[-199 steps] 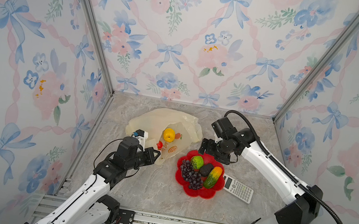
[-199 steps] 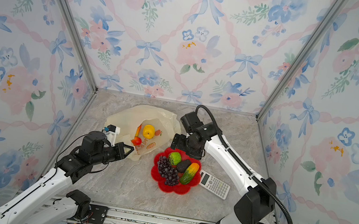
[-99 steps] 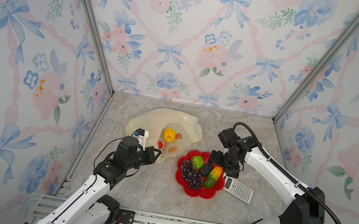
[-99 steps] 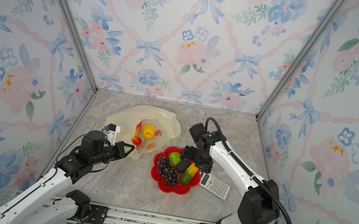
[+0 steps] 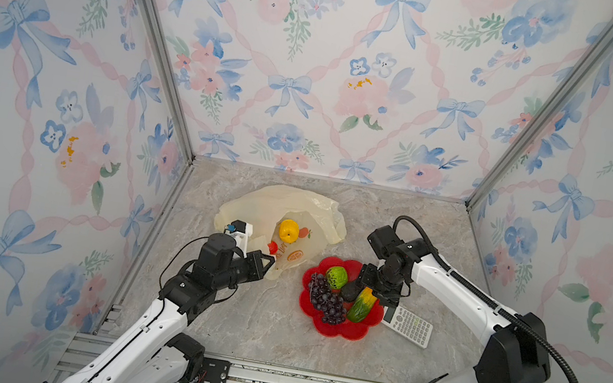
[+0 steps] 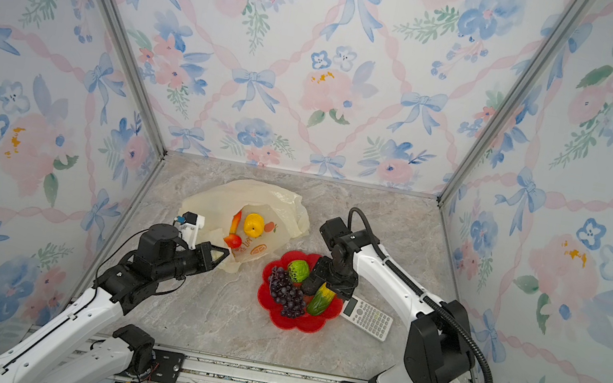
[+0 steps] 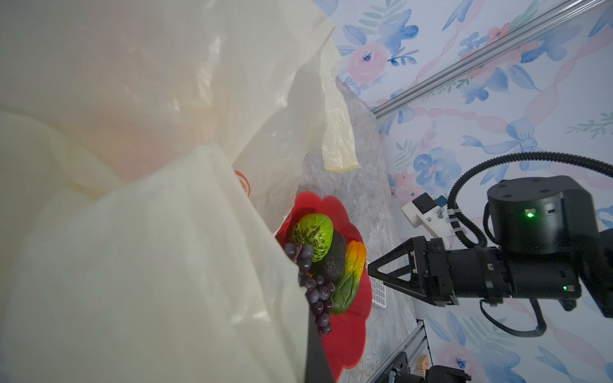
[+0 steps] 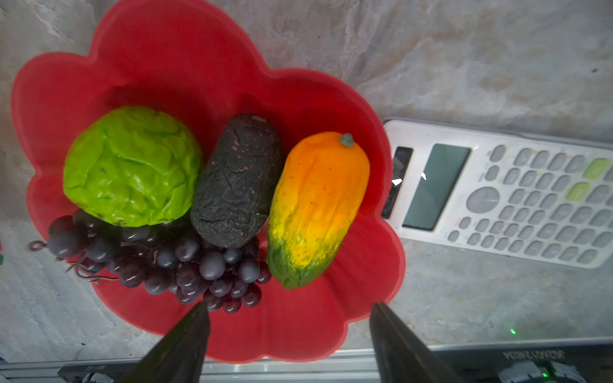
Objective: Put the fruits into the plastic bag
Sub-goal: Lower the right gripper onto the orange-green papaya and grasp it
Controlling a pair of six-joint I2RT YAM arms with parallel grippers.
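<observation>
The pale-yellow plastic bag [image 5: 285, 210] lies open at the back left, with a yellow lumpy fruit [image 5: 288, 231] and a red fruit [image 5: 272, 247] inside. My left gripper [image 5: 266, 262] is shut on the bag's front edge; in the left wrist view the bag [image 7: 132, 232] hides most of its fingers. In the red dish [image 8: 298, 325] lie a green ball [image 8: 132, 165], a dark avocado [image 8: 237, 182], a green-orange mango [image 8: 315, 205] and purple grapes [image 8: 185, 262]. My right gripper [image 8: 288, 305] hangs open just above the avocado and mango [image 5: 360, 305], holding nothing.
A white calculator [image 5: 406, 325] lies on the marble floor against the dish's right side. Flowered walls close in the left, back and right. A metal rail [image 5: 286, 379] runs along the front, with small toys below it.
My right gripper has swung down over the red dish, and its jaws have narrowed a little. The left gripper and the bag have stayed put.
</observation>
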